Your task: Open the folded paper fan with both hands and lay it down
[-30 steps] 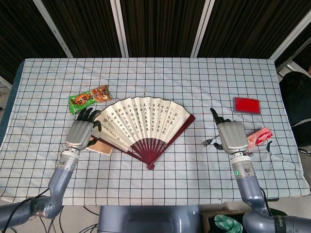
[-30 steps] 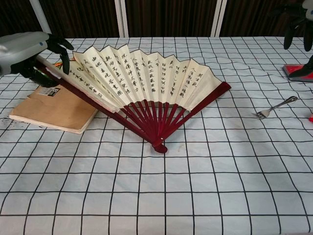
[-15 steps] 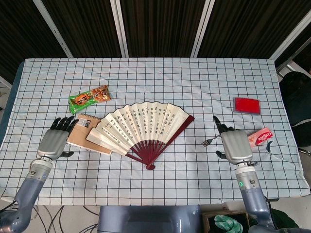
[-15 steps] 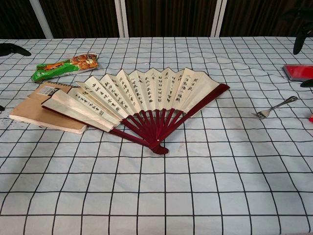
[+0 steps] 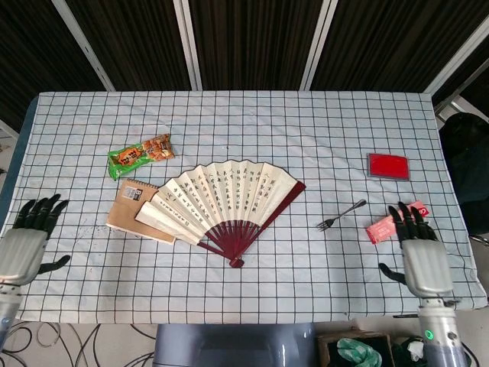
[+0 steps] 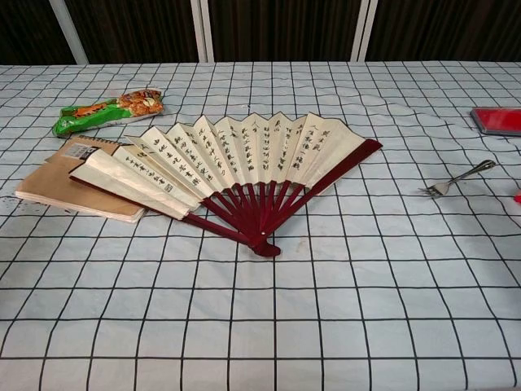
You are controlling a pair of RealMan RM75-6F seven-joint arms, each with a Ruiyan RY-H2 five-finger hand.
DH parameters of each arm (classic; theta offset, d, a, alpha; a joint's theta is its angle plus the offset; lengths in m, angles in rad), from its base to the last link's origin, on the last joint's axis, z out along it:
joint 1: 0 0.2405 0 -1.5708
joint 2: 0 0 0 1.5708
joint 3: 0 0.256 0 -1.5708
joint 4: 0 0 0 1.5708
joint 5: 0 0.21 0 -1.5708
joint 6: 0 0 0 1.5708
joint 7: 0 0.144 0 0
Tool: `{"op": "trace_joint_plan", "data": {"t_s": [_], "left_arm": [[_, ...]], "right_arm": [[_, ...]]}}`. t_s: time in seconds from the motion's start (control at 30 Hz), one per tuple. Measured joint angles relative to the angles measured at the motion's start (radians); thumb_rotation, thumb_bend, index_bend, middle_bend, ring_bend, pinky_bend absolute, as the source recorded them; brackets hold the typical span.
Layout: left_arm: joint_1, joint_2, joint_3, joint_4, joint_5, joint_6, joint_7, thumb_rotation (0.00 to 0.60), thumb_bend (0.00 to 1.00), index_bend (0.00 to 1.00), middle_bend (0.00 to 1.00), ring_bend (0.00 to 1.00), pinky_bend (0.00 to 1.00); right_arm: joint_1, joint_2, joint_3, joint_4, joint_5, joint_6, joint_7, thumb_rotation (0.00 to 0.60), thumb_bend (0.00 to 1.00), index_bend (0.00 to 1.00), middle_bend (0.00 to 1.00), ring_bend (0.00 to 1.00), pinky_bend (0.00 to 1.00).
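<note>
Dark slatted panels back the scene, and a white cloth with a black grid covers the counter. We note the paper fan lying spread near the middle of the cloth, its cream leaf with columns of black script fanned wide and its dark red ribs meeting at the pivot on the near side. Its left guard and outer folds rest on top of a brown notebook, so that side sits slightly raised while the right guard lies on the cloth. We judge the task essentially complete: the fan is open and set down, with neither hand touching it. The left robot hand sits at the near left edge of the counter, fingers spread and holding nothing; the right robot hand sits at the near right edge, likewise spread and holding nothing. Both are well apart from the fan, which we read as a withdrawing motion that leaves the fan unobstructed. The chest view shows neither hand. Other items: a green and orange snack packet beyond the notebook, a fork right of the fan, a red flat case further right, and a red toothpaste box just beside the right fingertips. We see no open containers, and cannot tell the contents of the packet or boxes.
</note>
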Motion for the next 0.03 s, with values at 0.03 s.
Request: {"op": "trace_joint_plan", "data": {"t_s": [0.03], "left_arm": [[0.022,0.004,0.006,0.014,0.008,0.022,-0.024,0.600,0.01,0.00,0.00,0.00,0.00]], "right_arm": [[-0.026,0.004,-0.012,0.027,-0.022,0.027,0.033,0.600,0.00,0.00,0.00,0.00,0.22]]}}
